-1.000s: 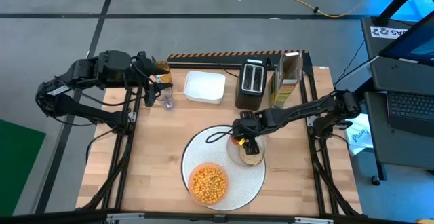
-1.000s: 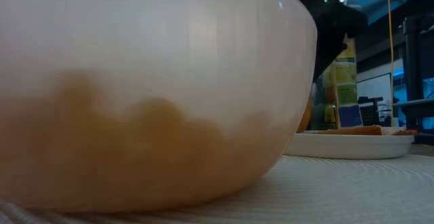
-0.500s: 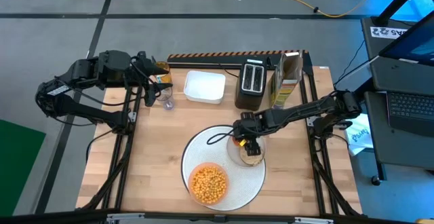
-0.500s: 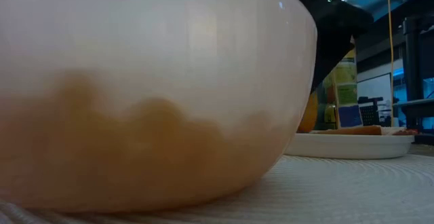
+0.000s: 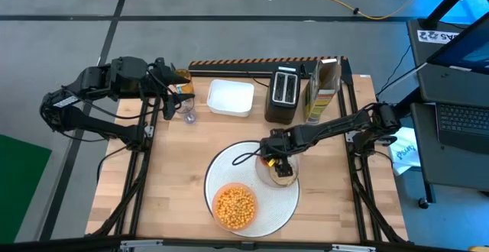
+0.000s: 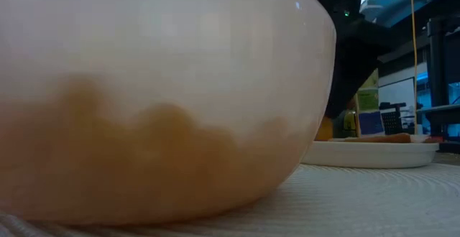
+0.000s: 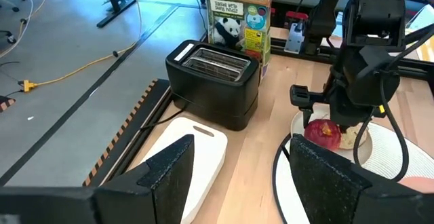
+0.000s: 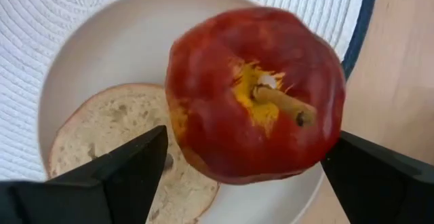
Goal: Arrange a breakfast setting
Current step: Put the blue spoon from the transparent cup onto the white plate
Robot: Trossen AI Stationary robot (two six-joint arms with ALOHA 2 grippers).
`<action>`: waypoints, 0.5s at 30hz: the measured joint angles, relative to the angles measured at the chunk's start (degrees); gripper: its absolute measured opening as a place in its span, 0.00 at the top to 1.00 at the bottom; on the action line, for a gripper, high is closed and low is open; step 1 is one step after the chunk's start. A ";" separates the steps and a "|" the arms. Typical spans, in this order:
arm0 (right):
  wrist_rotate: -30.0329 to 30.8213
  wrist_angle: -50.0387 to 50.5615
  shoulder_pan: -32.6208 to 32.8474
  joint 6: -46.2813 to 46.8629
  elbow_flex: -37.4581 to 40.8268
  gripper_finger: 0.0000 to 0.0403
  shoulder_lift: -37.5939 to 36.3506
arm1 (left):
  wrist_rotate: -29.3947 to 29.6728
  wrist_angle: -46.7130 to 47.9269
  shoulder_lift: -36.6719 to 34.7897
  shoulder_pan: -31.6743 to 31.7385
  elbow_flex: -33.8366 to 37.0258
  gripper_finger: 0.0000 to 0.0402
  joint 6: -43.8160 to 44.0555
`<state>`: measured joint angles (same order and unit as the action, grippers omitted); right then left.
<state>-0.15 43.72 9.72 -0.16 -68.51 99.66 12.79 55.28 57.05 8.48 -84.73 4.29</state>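
The right gripper (image 5: 276, 158) has spread its fingers (image 8: 129, 170) wider and now stands clear on both sides of the apple (image 8: 254, 95), which rests on the plate (image 8: 102, 68) against the bagel (image 8: 115, 139). In the high view the right arm has barely moved. In the low view the dark gripper has lowered, and less of the apple shows behind the bowl (image 6: 158, 100) than 1 second ago.
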 joint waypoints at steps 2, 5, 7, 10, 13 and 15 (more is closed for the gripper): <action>0.01 0.65 0.00 0.10 0.00 0.11 0.00 | 0.00 -0.01 -0.01 -0.01 0.00 0.43 0.00; 0.57 1.93 0.00 0.19 0.00 0.11 -0.22 | 0.01 -0.01 0.01 -0.01 0.00 0.43 0.00; 0.56 2.16 0.00 0.22 -0.02 0.11 -0.50 | 0.01 -0.01 -0.01 -0.01 0.00 0.43 0.02; 0.03 4.09 0.00 0.27 -0.44 0.11 -0.50 | 0.01 -0.01 0.00 0.00 0.00 0.43 0.02; -0.47 5.14 0.00 0.34 -1.13 0.11 -0.50 | 0.01 -0.01 0.01 0.01 0.00 0.43 0.02; -0.44 7.12 0.00 0.33 -1.63 0.11 -0.50 | 0.01 -0.01 -0.01 -0.01 0.00 0.43 0.02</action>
<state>-0.59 50.84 9.72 0.17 -70.14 99.15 12.80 55.27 57.04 8.47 -84.73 4.32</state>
